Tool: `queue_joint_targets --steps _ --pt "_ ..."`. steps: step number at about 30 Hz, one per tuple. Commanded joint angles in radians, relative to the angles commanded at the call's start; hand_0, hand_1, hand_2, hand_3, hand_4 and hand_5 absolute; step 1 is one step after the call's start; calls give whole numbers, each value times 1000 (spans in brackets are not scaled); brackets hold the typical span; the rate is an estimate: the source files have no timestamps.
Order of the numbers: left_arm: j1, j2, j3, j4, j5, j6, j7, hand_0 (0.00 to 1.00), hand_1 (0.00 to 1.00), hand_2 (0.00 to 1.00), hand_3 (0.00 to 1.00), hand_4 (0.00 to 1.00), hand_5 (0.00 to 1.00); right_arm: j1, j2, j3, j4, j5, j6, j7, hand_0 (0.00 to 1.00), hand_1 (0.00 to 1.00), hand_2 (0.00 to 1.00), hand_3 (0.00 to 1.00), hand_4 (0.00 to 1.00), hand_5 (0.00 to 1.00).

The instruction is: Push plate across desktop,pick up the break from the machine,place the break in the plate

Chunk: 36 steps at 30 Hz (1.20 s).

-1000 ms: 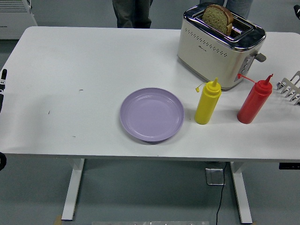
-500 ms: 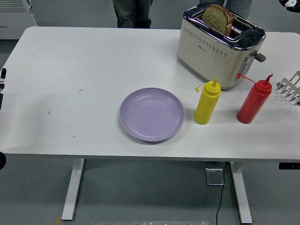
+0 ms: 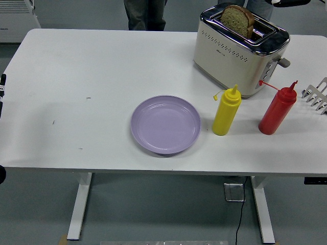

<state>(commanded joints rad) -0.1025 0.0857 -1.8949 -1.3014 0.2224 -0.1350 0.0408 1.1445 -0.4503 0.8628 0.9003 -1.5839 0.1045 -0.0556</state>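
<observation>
The lilac plate (image 3: 165, 124) sits empty at the lower middle of the frame, near the front edge of the worktop (image 3: 76, 66), free to be slid. The bread (image 3: 237, 19) stands upright in the toaster (image 3: 240, 48) at the upper right, its top clear of the slot, so I judge it easy to pinch. Only a sliver of my left hand (image 3: 2, 87) shows at the left edge; whether its fingers are open or closed I cannot tell, and my right hand just shows at the top edge, on the right.

My white table (image 3: 102, 66) on white legs, grey floor (image 3: 168, 214) under and behind it, black cable (image 3: 239, 214) hanging below it, white unit (image 3: 15, 15) beyond its far left corner
</observation>
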Motion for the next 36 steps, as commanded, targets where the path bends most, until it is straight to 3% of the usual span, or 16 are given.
queue_joint_targets --steps 11,19,20,23,27,36 --pt "0 4 3 2 -1 0 0 829 824 868 829 657 998 122 136 -106 -174 -35 50 -70 854 838 891 958 821 398" --pt "-3 7 4 3 0 0 0 829 824 867 828 657 998 192 227 -190 -320 -65 52 -109 845 818 861 938 824 412" --pt "-3 7 4 4 0 0 0 829 824 867 828 657 998 200 238 -197 -339 -69 49 -114 795 764 786 888 829 408" --pt "-5 7 2 4 0 -1 0 829 824 867 828 657 998 220 268 -217 -388 -82 41 -127 795 764 786 888 829 408" --pt "-6 7 0 5 0 0 0 829 824 867 828 657 998 242 299 -230 -449 -83 32 -135 760 728 739 869 840 418" --pt "-6 7 -3 6 0 0 0 829 824 867 828 657 998 254 331 -262 -501 -51 33 -141 723 686 690 853 854 421"
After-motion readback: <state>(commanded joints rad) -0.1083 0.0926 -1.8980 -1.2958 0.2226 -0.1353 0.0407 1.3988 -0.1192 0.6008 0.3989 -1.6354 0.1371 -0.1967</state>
